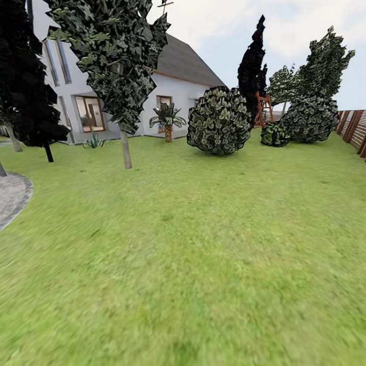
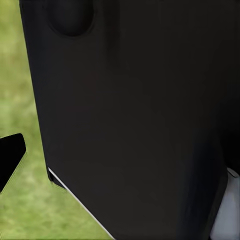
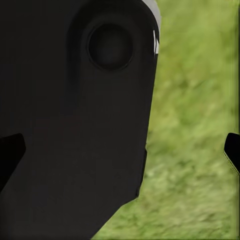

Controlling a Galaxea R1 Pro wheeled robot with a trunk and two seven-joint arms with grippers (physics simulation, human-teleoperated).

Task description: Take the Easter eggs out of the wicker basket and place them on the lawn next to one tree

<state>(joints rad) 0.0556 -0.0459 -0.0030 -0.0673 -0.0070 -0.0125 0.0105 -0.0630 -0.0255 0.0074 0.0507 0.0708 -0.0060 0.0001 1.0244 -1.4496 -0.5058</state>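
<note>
- Grass of the lawn [image 1: 193, 284] fills the ground closest to the head camera, bright green and slightly mottled, and runs unbroken back to the white house [image 1: 178, 86].
- Left of the house front, a curved patch of grey paving [image 1: 12, 195] cuts into the lawn's edge.
- Between the paving and the house stands a tree [image 1: 125, 147] with a straight, bare, pale trunk and a blocky dark-green crown; its foot is planted in the lawn.
- Further left of that tree, dark trees [image 1: 25, 91] rise in front of the house wall.
- Close to the house wall, a short palm [image 1: 167, 119] stands, with a small spiky plant [image 1: 94, 141] to its left.
- Right of the house, a large round bush [image 1: 218, 120] sits on the lawn, with a narrow dark conifer [image 1: 254, 66] behind it.
- Further right of the house come more rounded bushes [image 1: 310, 119], and a brown slatted fence [image 1: 353, 129] at the lawn's far right edge.
- Basket and eggs cannot be made out anywhere on the grass.
- Left wrist view: a dark robot body panel [image 2: 135, 115] blocks most of the frame, with a strip of grass beside it; one dark fingertip [image 2: 10, 152] shows, so I cannot tell how the left claw stands.
- Right wrist view: a dark panel [image 3: 75, 125] beside grass; two fingertips [image 3: 9, 155] sit well apart, nothing between them.
</note>
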